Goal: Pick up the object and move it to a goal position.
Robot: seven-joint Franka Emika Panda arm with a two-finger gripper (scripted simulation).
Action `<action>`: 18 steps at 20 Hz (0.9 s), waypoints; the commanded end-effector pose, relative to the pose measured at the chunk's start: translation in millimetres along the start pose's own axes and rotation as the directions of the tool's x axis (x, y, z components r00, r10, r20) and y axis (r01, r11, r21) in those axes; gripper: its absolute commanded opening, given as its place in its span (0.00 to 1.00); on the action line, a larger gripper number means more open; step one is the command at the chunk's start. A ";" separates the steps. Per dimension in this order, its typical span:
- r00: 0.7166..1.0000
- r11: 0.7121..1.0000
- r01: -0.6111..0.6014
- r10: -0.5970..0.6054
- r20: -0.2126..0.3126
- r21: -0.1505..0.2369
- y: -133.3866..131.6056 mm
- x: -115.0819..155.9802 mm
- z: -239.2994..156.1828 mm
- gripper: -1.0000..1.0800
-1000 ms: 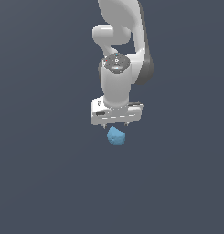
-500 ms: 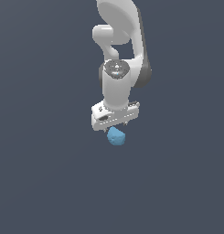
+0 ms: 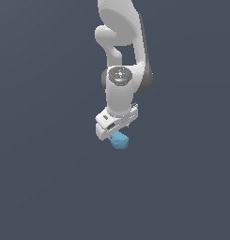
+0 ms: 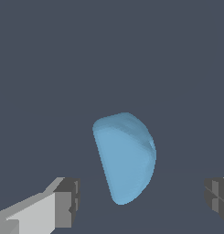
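The object is a small light-blue lumpy blob [image 3: 119,140] lying on the dark grey floor, partly hidden under the white hand in the exterior view. In the wrist view the blob [image 4: 125,155] lies between the two fingers, with a clear gap on each side. My gripper [image 3: 115,132] hangs directly above the blob and is open; its midpoint in the wrist view [image 4: 143,203] is close beside the blob's near end. One dark finger pad [image 4: 69,201] shows on one side and the other pad [image 4: 217,196] at the frame's edge. Neither pad touches the blob.
The flat dark grey floor [image 3: 46,187] fills the view around the arm. The white arm [image 3: 121,56] rises above the hand toward the top of the exterior view. No goal marker shows.
The hand has turned about its vertical axis, so the finger bar now sits slanted in the exterior view. The blob has not moved.
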State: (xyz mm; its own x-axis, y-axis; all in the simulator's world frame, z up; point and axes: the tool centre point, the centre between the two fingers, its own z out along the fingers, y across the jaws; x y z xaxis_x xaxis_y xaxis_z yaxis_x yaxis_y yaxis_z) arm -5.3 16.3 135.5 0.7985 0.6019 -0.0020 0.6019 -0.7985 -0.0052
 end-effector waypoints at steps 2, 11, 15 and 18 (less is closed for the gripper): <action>0.996 0.996 0.094 -0.094 0.000 -0.002 -0.8 -1.1 5.9 0.96; 0.970 0.970 0.244 -0.244 0.000 -0.005 -2.6 -2.9 15.3 0.96; 0.962 0.962 0.272 -0.272 0.000 -0.006 -3.0 -3.2 17.1 0.96; 0.960 0.960 0.279 -0.279 0.000 -0.006 -3.0 -3.3 17.5 0.96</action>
State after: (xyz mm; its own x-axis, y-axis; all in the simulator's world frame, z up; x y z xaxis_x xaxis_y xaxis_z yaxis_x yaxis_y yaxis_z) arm -9.8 16.8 118.2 0.6030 0.7978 -0.0002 0.7978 -0.6030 -0.0003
